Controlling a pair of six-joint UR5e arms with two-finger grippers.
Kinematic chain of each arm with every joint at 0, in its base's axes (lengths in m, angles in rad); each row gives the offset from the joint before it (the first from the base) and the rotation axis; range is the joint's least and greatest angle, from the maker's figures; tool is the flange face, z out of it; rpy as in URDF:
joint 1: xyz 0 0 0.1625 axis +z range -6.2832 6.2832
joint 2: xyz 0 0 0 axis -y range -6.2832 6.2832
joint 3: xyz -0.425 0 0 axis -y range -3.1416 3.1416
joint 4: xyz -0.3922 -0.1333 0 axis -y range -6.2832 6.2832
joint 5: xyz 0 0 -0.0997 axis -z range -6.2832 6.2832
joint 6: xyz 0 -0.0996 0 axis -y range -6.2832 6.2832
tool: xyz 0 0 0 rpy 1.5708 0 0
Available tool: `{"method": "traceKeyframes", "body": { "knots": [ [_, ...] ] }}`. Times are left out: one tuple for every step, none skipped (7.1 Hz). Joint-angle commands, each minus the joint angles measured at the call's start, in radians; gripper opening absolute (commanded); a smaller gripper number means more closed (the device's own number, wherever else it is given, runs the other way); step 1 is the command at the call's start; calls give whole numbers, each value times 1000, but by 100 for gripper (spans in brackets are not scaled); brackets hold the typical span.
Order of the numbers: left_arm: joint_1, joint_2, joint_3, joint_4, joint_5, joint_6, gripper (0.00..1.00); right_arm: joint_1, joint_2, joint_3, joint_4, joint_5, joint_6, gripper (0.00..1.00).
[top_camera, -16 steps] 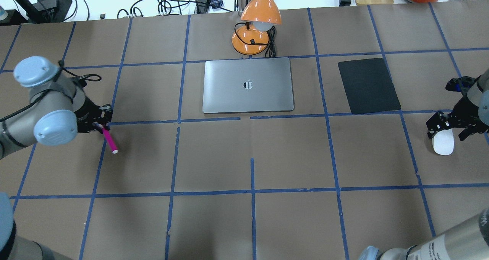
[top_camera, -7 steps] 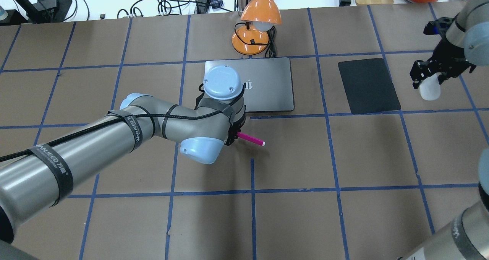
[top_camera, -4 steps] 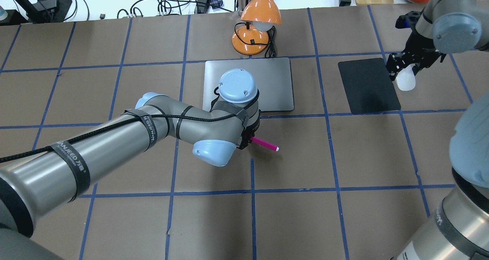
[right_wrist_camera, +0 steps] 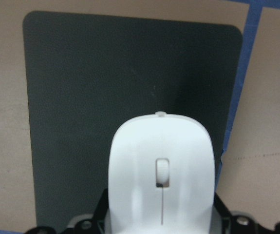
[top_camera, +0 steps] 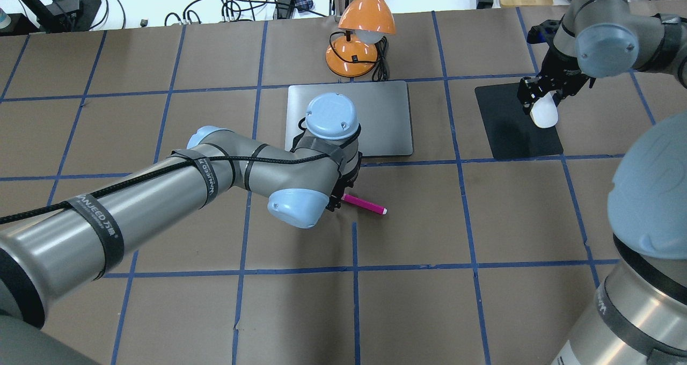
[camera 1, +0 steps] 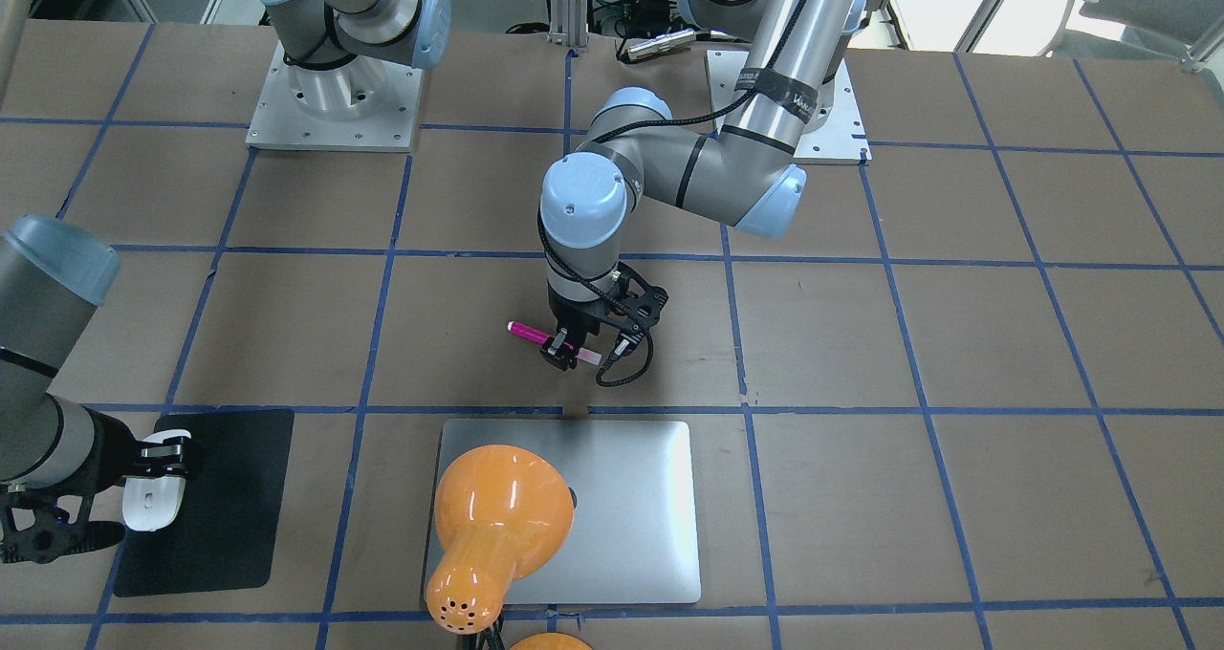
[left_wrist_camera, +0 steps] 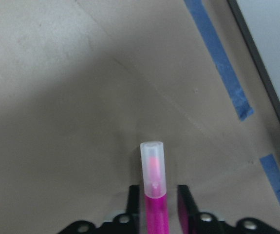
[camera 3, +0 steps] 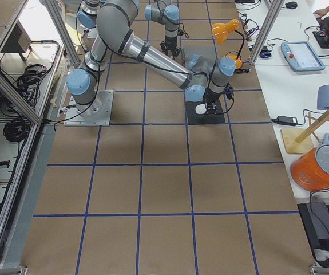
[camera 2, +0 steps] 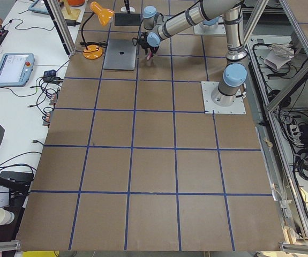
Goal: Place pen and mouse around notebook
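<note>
The silver-grey notebook (top_camera: 384,118) lies closed at the table's middle. Just in front of its near edge, my left gripper (camera 1: 564,352) is opening around the pink pen (top_camera: 365,206). The pen lies almost level and low over the brown paper, and its pale cap (left_wrist_camera: 152,165) points away from the fingers. My right gripper (top_camera: 541,103) is shut on the white mouse (right_wrist_camera: 161,175). It holds the mouse over the right-hand edge of the black mat (top_camera: 510,134), to the right of the notebook. I cannot tell whether the pen or the mouse touches the surface.
An orange desk lamp (top_camera: 365,27) stands behind the notebook, and its shade hangs over part of the notebook (camera 1: 631,507) in the front-facing view. Both arm bases (camera 1: 335,105) sit at the robot's side of the table. Blue tape lines grid the brown paper.
My left arm has brought the pen from the far left to just in front of the notebook. My right arm has carried the mouse from the right edge to over the black mat's edge.
</note>
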Motion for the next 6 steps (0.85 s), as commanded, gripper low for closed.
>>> {"method": "traceKeyframes", "body": {
  "knots": [
    [91,97,51,-256,-41,499,97,18,55,-54,-50,21,40,34],
    [150,160,94,-362,-76,653,97,21,90,-67,-40,21,48,35],
    [199,236,143,-483,-66,809,97,21,89,-65,-30,22,84,43],
    [283,313,201,-610,-69,911,97,21,95,-59,0,25,176,56],
    [355,399,248,-734,-69,1094,97,21,94,-56,2,25,198,59],
    [373,477,247,-824,-61,1195,91,21,95,-50,3,22,201,96]
  ]
}}
